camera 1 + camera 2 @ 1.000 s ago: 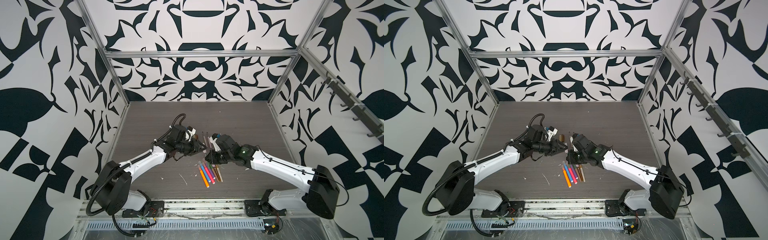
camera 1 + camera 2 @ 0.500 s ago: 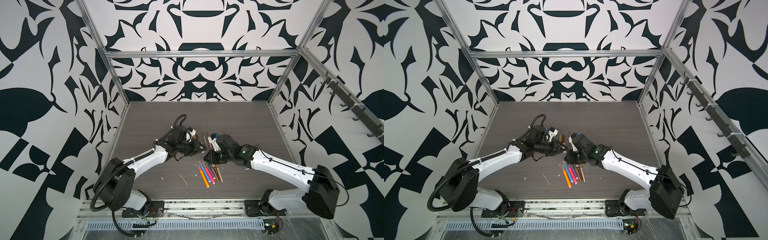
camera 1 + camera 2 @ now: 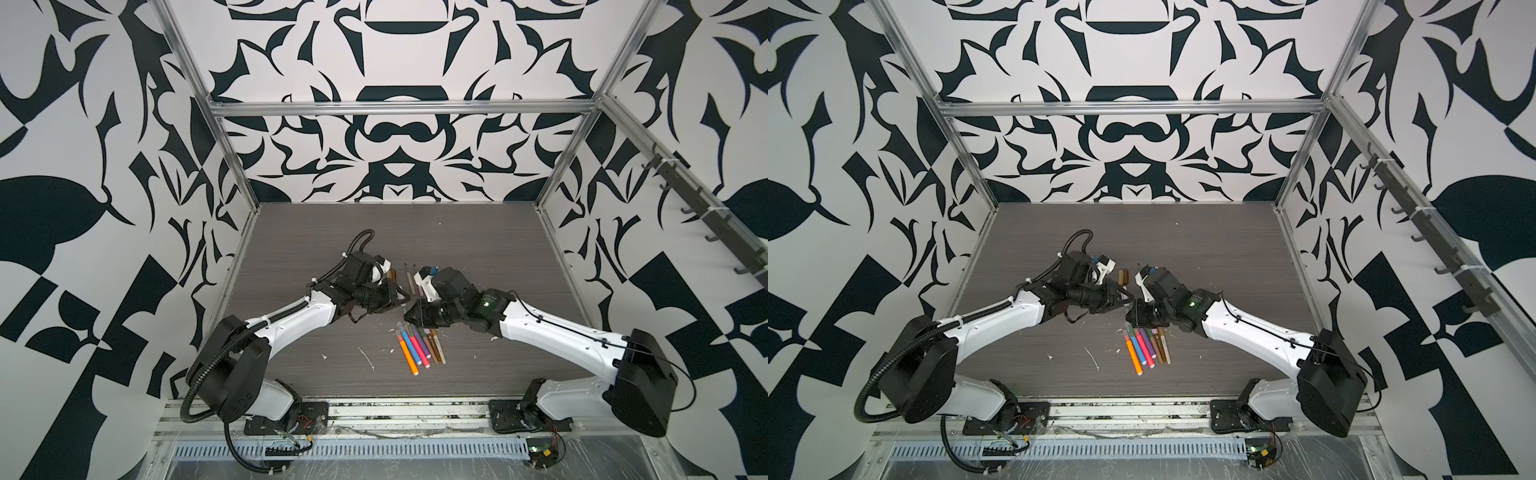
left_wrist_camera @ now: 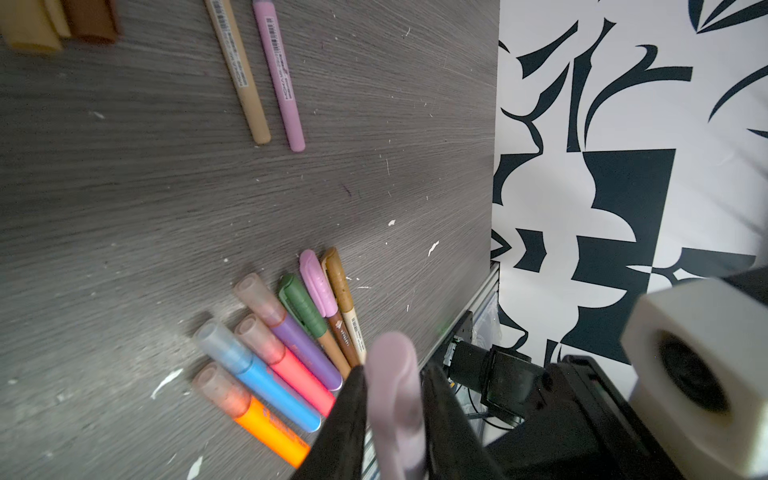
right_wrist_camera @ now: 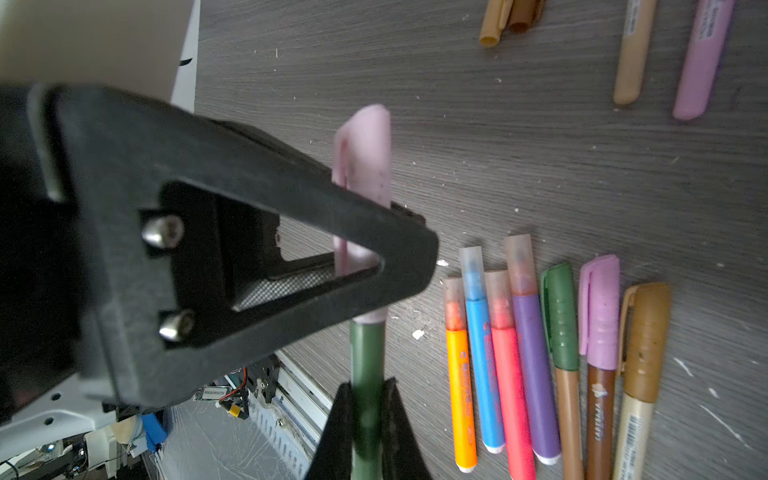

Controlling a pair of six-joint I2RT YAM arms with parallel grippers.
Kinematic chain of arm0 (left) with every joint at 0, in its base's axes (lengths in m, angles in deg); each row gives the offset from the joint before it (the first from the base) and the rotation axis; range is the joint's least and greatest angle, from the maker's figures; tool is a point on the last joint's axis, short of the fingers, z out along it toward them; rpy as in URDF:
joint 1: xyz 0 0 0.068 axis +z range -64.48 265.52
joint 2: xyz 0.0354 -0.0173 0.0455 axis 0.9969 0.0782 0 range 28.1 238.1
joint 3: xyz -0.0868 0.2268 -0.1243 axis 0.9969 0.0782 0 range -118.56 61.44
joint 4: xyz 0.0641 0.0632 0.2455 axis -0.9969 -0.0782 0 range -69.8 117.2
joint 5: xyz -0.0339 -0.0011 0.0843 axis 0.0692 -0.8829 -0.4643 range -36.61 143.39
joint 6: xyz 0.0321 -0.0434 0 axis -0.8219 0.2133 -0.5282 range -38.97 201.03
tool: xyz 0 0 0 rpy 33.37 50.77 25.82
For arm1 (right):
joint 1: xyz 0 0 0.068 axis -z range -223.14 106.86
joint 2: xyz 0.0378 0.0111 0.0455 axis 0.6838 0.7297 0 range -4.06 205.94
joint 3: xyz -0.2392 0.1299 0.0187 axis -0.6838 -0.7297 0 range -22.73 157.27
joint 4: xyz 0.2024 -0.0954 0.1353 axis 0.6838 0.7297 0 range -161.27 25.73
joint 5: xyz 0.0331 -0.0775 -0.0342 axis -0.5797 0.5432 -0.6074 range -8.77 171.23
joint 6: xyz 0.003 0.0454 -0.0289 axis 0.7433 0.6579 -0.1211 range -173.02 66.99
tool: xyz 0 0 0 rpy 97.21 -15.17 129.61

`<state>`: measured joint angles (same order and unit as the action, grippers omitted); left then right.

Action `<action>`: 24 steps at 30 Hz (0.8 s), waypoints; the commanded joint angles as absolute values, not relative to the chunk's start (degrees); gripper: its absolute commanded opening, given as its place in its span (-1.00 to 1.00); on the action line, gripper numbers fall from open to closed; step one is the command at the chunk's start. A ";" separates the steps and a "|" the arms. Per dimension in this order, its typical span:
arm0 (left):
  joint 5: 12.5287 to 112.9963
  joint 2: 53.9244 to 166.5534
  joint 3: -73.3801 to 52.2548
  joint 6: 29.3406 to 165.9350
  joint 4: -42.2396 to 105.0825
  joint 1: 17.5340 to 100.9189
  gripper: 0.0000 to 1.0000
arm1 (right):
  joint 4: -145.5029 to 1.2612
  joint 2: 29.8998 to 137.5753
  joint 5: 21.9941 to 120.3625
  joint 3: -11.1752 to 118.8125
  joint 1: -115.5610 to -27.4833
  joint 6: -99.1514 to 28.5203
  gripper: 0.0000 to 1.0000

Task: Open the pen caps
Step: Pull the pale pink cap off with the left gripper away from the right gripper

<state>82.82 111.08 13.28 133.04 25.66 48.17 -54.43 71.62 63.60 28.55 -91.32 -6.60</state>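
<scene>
left gripper (image 4: 392,376) has closed in and now pinches the pale pink cap (image 5: 365,145), held mid-air above the pen row (image 3: 419,345). right gripper (image 5: 368,395) clamps the green pen (image 5: 366,349) body. cap's still on, so pull-apart looks next.

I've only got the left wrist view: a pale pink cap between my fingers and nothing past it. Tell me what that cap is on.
Observer: The right wrist view shows the pale pink cap sitting on a dark green pen body.
Operator: Say who holds that body.
Observer: The right gripper is shut on it, a little way from the cap's open end.
Operator: Report whether the cap is off.
Observer: Not yet. Cap and body meet with no gap, and no tip shows.
</scene>
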 commanded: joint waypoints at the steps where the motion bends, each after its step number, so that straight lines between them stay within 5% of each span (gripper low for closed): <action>1: 81.31 111.04 12.53 132.28 24.39 48.77 -0.46 | -56.83 71.35 63.04 28.08 -91.44 -6.09 -0.86; 10: 81.08 111.35 11.95 132.40 24.30 48.87 -0.63 | -57.97 71.86 62.47 27.64 -91.48 -5.59 -0.86; 14: 81.78 111.34 11.77 132.47 24.65 48.87 -0.97 | -58.24 71.73 62.38 27.37 -91.48 -5.53 -0.85; 18: 81.82 110.85 11.78 132.39 24.37 48.87 -1.00 | -58.04 71.37 63.39 27.36 -91.48 -5.74 -0.44; 24: 81.64 109.90 12.04 132.65 24.00 48.87 -1.00 | -57.73 73.41 63.83 28.68 -91.43 -5.99 -0.40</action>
